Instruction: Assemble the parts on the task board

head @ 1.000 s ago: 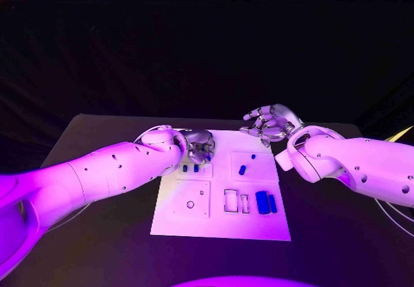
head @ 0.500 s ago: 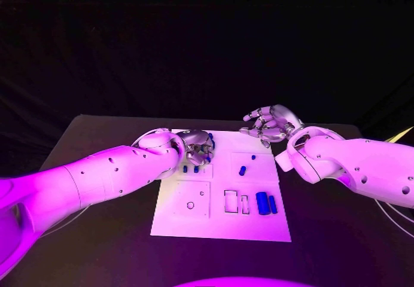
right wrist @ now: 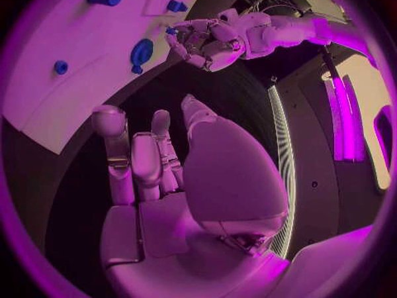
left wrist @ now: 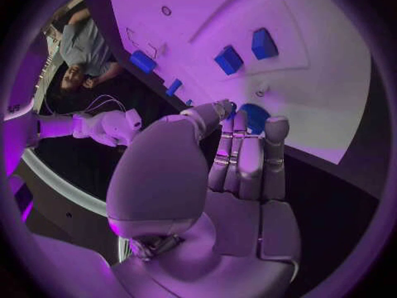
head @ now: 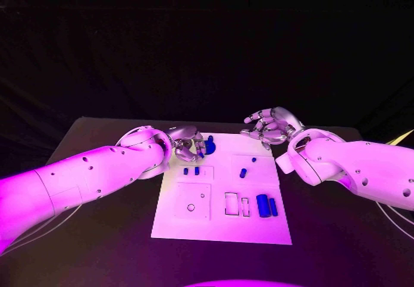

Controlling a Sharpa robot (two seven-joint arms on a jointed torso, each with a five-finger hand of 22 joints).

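Hovering over the far left corner of the task board (head: 220,227), the left hand (head: 189,145) is seen with a blue part (head: 210,145) at its fingertips; whether that part is pinched or merely touched cannot be told from these pictures. In the right wrist view the part (right wrist: 141,50) appears as a small blue piece, separate from the round blue disc lying on the board (right wrist: 75,79), just beside the left hand (right wrist: 205,41). The right hand (head: 271,125) is held above the board's far right corner, fingers loosely curled and apart, with nothing in it.

A slip is judged the main risk: if the small piece is caught only by its edge, it could be tipped or dropped among the two small blue parts (head: 191,171) nearby.

The head view gives the board's layout, including the blue blocks (head: 267,204) beside the slots. The left wrist view shows the disc (left wrist: 255,118) half hidden behind the fingers (left wrist: 248,159).
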